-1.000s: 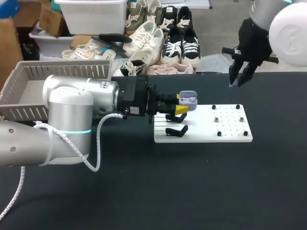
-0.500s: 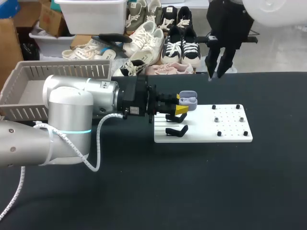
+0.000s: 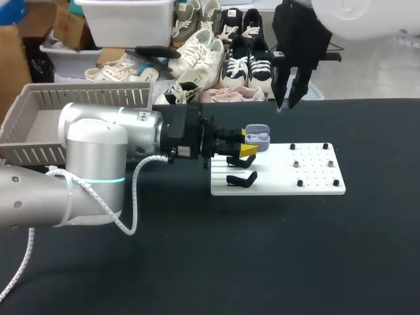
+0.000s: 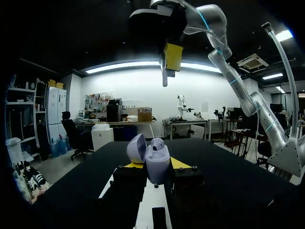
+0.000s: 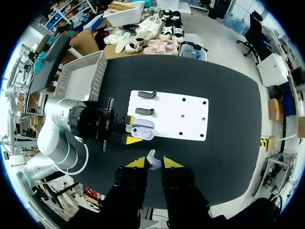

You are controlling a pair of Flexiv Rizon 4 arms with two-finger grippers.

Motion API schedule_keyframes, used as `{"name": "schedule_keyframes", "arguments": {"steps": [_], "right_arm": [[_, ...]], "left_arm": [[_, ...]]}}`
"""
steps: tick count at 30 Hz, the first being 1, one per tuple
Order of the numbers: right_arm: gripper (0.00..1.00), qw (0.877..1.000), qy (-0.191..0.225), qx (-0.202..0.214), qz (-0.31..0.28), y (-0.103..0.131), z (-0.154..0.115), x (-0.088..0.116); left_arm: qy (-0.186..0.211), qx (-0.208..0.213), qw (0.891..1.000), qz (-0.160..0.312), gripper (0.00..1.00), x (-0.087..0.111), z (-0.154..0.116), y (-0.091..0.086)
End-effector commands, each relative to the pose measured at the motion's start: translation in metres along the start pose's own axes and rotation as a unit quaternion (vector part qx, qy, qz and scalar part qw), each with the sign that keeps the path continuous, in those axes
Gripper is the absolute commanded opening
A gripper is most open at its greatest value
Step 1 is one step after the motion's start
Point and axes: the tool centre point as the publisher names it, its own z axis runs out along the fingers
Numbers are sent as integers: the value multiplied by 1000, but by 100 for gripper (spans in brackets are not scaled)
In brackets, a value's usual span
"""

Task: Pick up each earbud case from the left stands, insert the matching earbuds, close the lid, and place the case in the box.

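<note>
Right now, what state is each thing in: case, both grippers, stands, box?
earbud case: lid open, between the left gripper's fingers.
left gripper: shut on the earbud case.
right gripper: shut on an earbud, high above the table.
two black stands: empty.
box: nothing visible inside.

Lavender case (image 3: 257,138), lid swung open, is clamped in the left pincer (image 3: 251,142) near the middle of the tabletop (image 3: 197,262), just beyond two black stands (image 3: 241,178). A small white earbud (image 5: 151,158) is pinched in the right pincer (image 5: 150,163). The grey slatted box (image 3: 39,98) stands at the far left corner.
</note>
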Motion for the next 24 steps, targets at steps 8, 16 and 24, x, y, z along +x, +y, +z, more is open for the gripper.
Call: {"name": "schedule_keyframes", "arguments": {"steps": [8, 16, 24], "right_arm": [[0, 999, -19, 15, -28, 13, 0, 6], [0, 997, -42, 31, -64, 35, 8, 6], [0, 995, -41, 38, -77, 46, 24, 0]], "left_arm": [[0, 0, 1000, 0, 0, 0, 0, 0], [0, 0, 1000, 0, 0, 0, 0, 0], [0, 0, 1000, 0, 0, 0, 0, 0]]}}
